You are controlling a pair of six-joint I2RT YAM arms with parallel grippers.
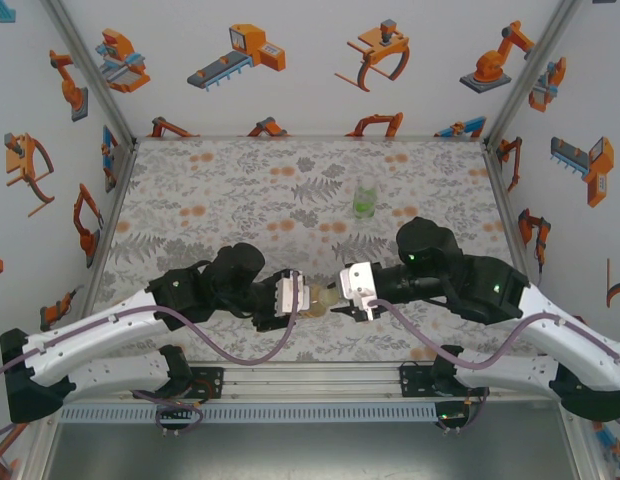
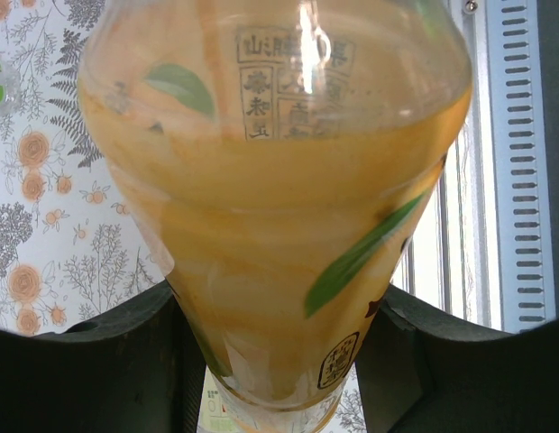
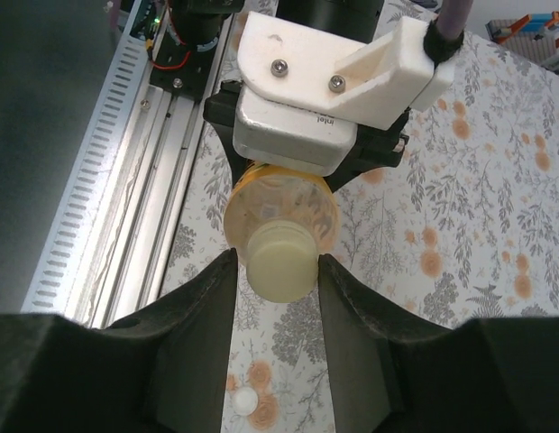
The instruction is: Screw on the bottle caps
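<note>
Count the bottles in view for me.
2. The yellow-orange bottle is clamped in the left gripper near the front edge; the green-labelled bottle stands farther back on the table. Another may be hidden.

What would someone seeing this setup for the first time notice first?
Front and centre, the left hand clamps a sideways yellow-orange bottle while the right hand grips its pale cap. A green-labelled bottle stands alone farther back, and a white cap lies below them.

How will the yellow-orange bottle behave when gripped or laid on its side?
The yellow-orange bottle has a glossy, glaring plastic skin, so it may slip or twist in the jaws. Its wall looks thin and see-through, so it is probably light and somewhat squashy. With its round body, it likely rolls if laid down.
</note>
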